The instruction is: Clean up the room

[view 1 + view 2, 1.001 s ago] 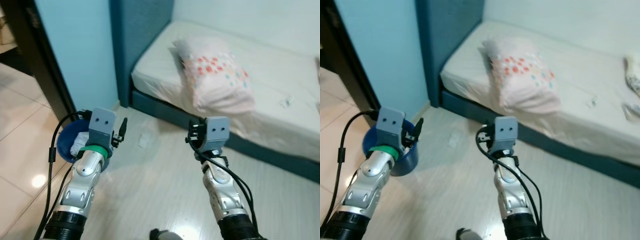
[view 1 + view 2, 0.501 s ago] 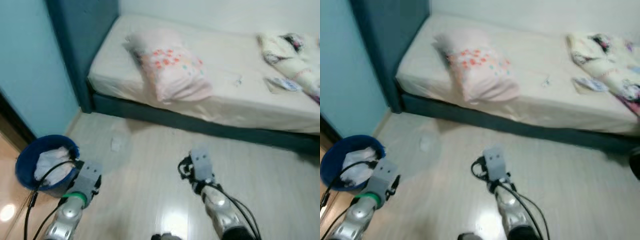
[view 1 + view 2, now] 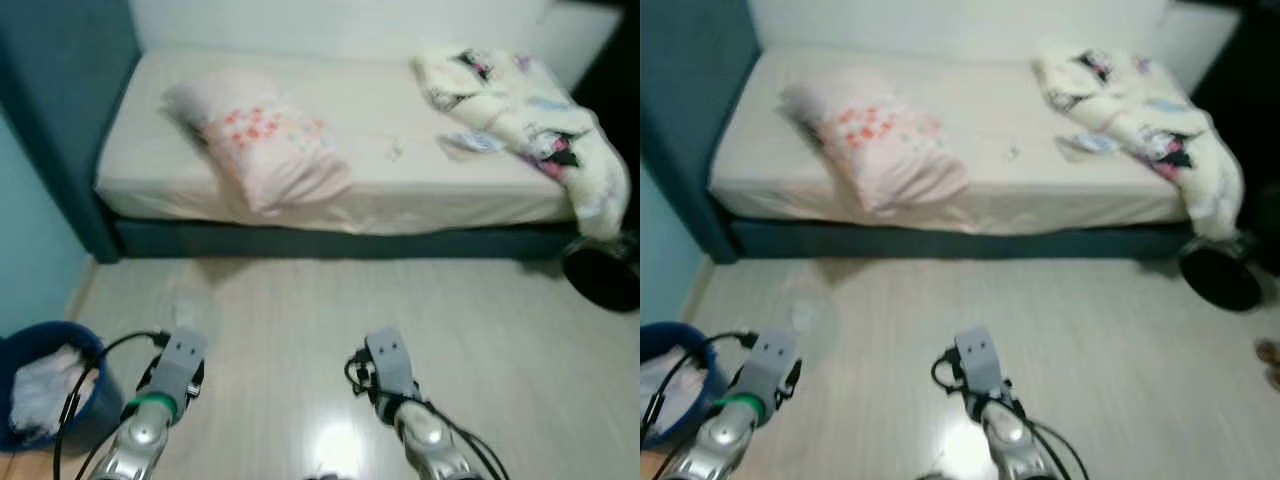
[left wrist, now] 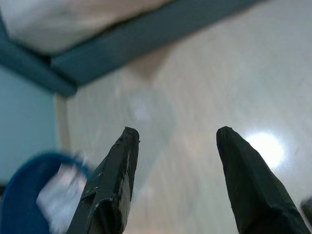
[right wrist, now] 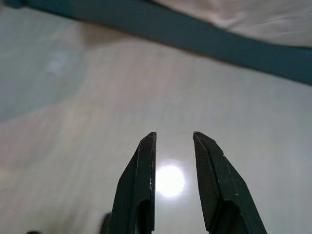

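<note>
Pillow (image 3: 265, 150) — pale pink with red and teal spots; bed (image 3: 350, 200) — cream sheet, teal base; bucket (image 3: 95, 385) blue; floor (image 3: 400, 300) pale wood grain; blanket (image 3: 520, 110) cream, printed.

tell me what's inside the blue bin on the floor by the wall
The blue bin holds crumpled white material, maybe cloth or paper; the blur hides which. Whatever lies beneath that heap is covered, and the bin's near side is cut off by the frame edge.

A home bedroom: a low bed (image 3: 330, 190) with a white sheet and teal base spans the upper frame, a floral pillow (image 3: 262, 150) at upper left and a crumpled printed blanket (image 3: 520, 110) at upper right (the pale wood-look floor (image 3: 480, 340) below).
</note>
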Controlling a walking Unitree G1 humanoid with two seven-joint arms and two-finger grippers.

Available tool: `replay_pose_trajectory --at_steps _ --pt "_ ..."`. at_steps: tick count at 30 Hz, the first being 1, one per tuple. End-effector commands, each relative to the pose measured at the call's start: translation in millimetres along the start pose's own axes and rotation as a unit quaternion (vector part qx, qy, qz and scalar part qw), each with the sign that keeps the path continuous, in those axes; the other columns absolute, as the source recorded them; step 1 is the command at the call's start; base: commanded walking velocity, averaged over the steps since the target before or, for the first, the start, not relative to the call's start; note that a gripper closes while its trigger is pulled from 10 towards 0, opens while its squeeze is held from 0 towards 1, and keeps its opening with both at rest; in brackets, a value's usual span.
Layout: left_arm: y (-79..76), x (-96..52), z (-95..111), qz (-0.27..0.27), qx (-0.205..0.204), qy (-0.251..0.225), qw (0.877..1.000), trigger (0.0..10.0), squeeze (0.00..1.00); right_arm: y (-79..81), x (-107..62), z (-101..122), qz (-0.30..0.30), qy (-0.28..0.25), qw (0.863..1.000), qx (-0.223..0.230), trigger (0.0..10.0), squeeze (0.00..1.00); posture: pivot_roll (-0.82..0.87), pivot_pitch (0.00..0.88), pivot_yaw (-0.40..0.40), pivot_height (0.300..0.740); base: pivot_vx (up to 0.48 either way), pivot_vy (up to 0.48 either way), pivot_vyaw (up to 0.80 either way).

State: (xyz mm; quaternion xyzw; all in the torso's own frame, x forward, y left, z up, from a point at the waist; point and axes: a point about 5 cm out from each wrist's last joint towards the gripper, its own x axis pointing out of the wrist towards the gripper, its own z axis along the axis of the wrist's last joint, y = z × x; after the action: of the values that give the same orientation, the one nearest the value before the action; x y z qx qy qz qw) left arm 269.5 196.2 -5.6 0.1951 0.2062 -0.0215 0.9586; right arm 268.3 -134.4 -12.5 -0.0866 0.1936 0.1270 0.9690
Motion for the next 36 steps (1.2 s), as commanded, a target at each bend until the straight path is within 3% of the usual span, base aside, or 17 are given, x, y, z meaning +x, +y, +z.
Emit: replay_pose_trajectory --at_steps 1,36 --pt "-2.1 -4.9 -13.7 -0.002 0.003 0.022 1.0 10.0 0.0 0.4 0.0 -1.6 -0.003 0.001 1.0 0.007 10.0 0.0 0.03 0.0 0.009 0.74 0.0 0.0 -0.8" --pt "-7.3 3.5 4.3 -0.006 -0.012 -0.019 1.0 10.0 0.0 -8.6 1.5 1.5 -0.028 -0.013 0.999 0.01 10.0 0.0 0.02 0.0 0.015 0.74 0.0 0.0 -0.8"
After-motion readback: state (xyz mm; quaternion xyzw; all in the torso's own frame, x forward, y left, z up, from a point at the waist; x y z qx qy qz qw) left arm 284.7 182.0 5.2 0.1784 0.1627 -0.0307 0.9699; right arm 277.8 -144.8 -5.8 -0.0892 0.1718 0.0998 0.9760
